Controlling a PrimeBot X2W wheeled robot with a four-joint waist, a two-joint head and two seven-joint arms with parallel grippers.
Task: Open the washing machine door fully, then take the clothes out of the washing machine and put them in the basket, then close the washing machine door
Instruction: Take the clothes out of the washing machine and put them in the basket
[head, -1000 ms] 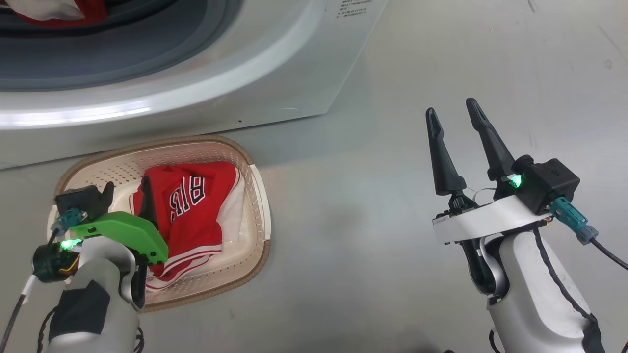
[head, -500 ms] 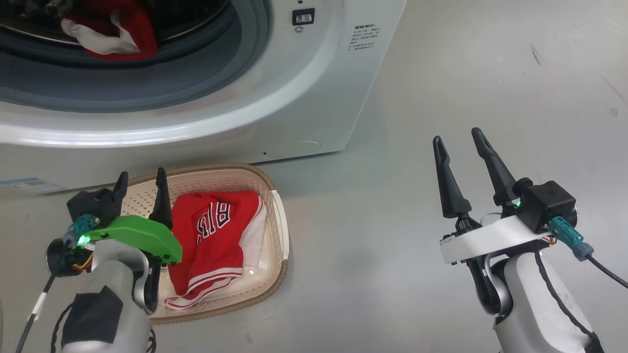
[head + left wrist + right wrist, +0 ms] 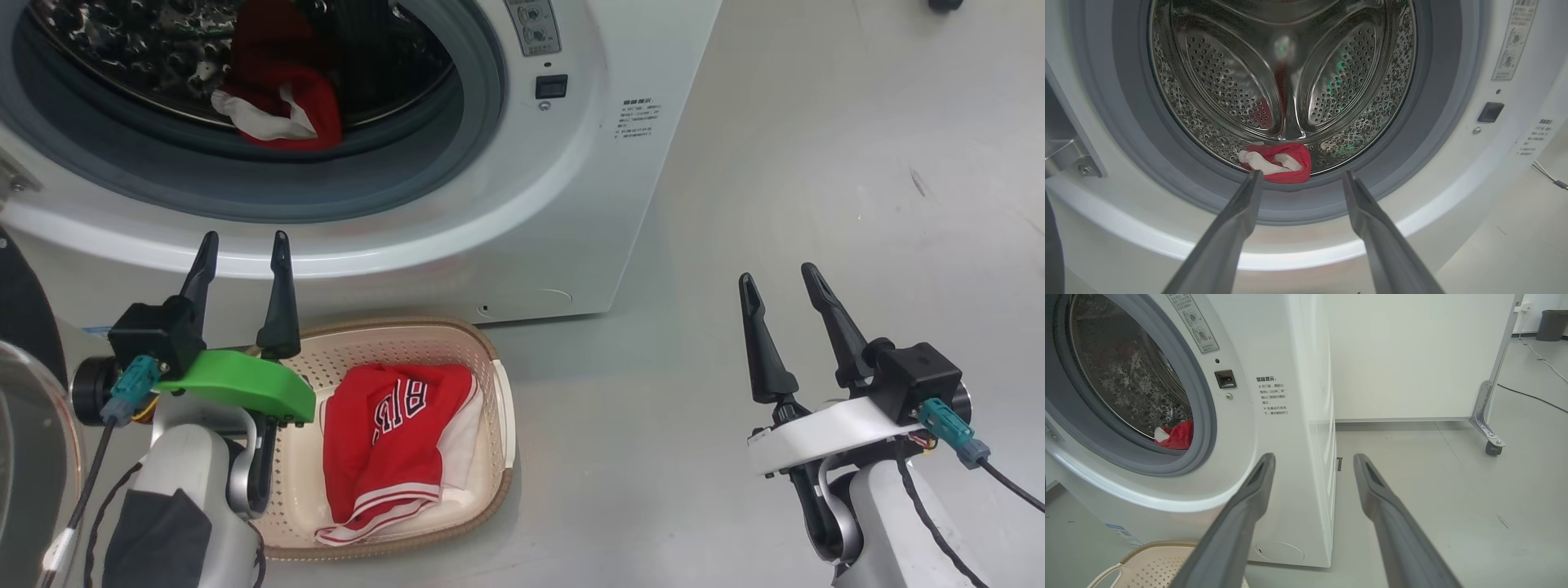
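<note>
- One piece of the clothes, a small red and white bundle point(image 3: 1276, 161), is lying at the front lip of the steel drum point(image 3: 1229, 90), upper left in the head view and centre frame in the left wrist view.
- A second piece, a red jersey with lettering point(image 3: 392, 441), is lying crumpled in the basket point(image 3: 392, 324), covering the middle and right of its floor; the left strip of the basket is showing bare.
- The basket is sitting on the grey floor point(image 3: 735, 163) just in front of the washing machine point(image 3: 588, 204), below the drum mouth.
- The washing machine door point(image 3: 28, 327) is hanging open at the far left edge of the head view.
- The left gripper point(image 3: 245, 238) is hovering above the basket's left end, its fingers spread apart and holding nothing, pointing at the drum bundle.
- The right gripper point(image 3: 777, 274) is waiting at lower right over bare floor, fingers likewise spread and empty.
- Likely risks:
  - The bundle is sitting right against the grey rubber seal point(image 3: 1412, 143), so fingers coming in low may be pinching the seal instead of cloth.
  - A shallow pinch on one fold may be letting the garment slip onto the floor short of the basket.
  - The left forearm is hanging over the basket and close to the open door, so a careless swing may be nudging either.
</note>
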